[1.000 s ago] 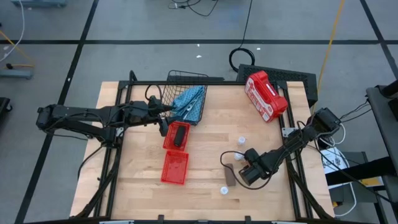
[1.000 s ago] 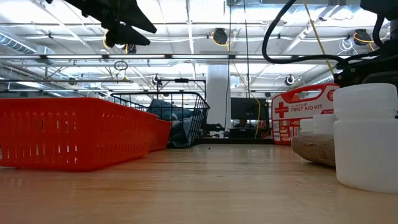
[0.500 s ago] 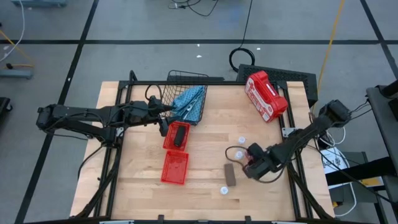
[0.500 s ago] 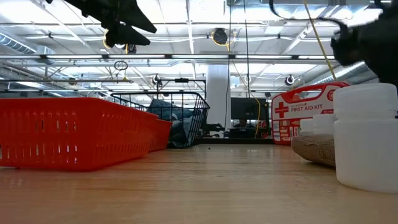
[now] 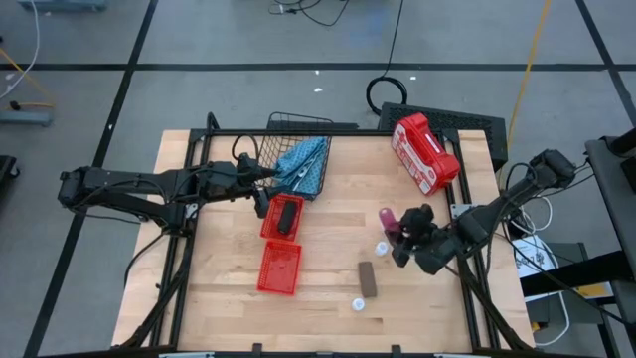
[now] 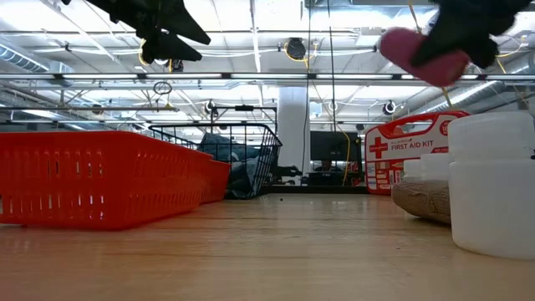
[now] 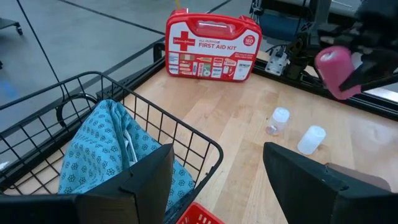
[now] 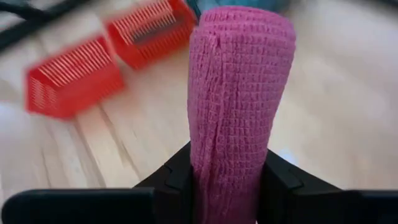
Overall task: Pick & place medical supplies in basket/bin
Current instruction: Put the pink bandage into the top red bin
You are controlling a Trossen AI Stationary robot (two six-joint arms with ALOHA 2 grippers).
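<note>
My right gripper [image 5: 400, 235] is shut on a pink bandage roll [image 5: 386, 217], held high above the table's right half [image 6: 424, 57]. A brown roll [image 5: 368, 278] lies on the wood beside white vials [image 5: 381, 247] [image 5: 358, 304]. The black wire basket [image 5: 298, 127] at the far edge holds the light-blue pouch [image 5: 303, 164]. Two red bins lie near it; the farther bin [image 5: 268, 227] holds a black roll [image 5: 286, 216], the nearer bin [image 5: 279, 267] shows none. My left gripper [image 7: 217, 155] hangs open above the basket's near corner [image 5: 260, 194]. My right gripper pinches the pink roll's round sides [image 8: 202, 165] between its two fingers [image 8: 281, 180], at the end of the roll nearest the wrist. The rest of the roll sticks out past the fingertips. It is lifted clear of the table and tilted.
A red and white first aid case [image 5: 425, 151] lies at the far right of the table. Bare wood [image 5: 328, 234] stretches between the red bins and the brown roll. The room's floor and cables lie beyond the far edge.
My right gripper has shut on the pink roll, risen with it well clear of the table and gone toward the far edge. The roll, low on the wood before, now hangs high in the low view. The left arm has kept still.
</note>
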